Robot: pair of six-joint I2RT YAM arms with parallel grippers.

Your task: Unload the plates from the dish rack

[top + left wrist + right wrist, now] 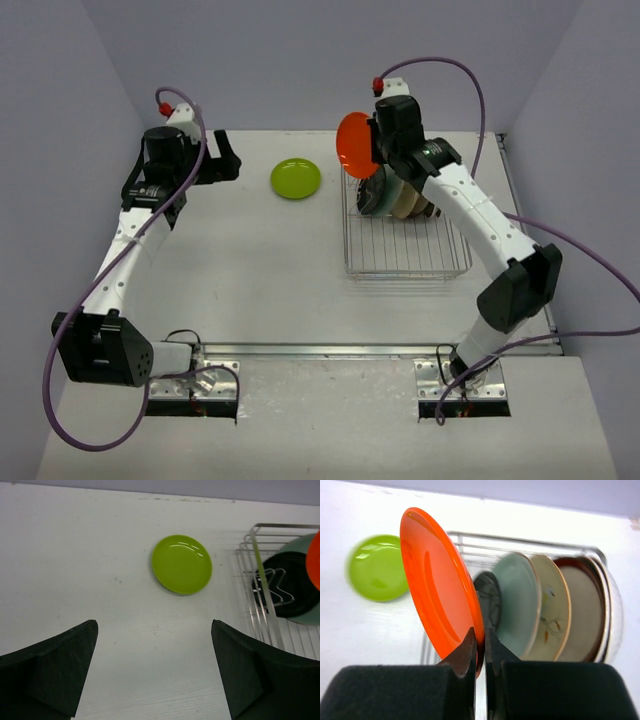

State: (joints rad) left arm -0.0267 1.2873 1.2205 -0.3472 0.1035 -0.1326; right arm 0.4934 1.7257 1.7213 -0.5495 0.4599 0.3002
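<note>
Right wrist, one orange plate (437, 595), one rack (470, 550)

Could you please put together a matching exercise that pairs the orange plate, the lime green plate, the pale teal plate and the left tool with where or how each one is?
Column one:
1. orange plate
2. lime green plate
3. pale teal plate
4. left tool

Column two:
A. standing on edge in the dish rack
B. open above the table
C. pinched at its rim by the right tool
D. lying flat on the table

Pairs: 1-C, 2-D, 3-A, 4-B.
</note>
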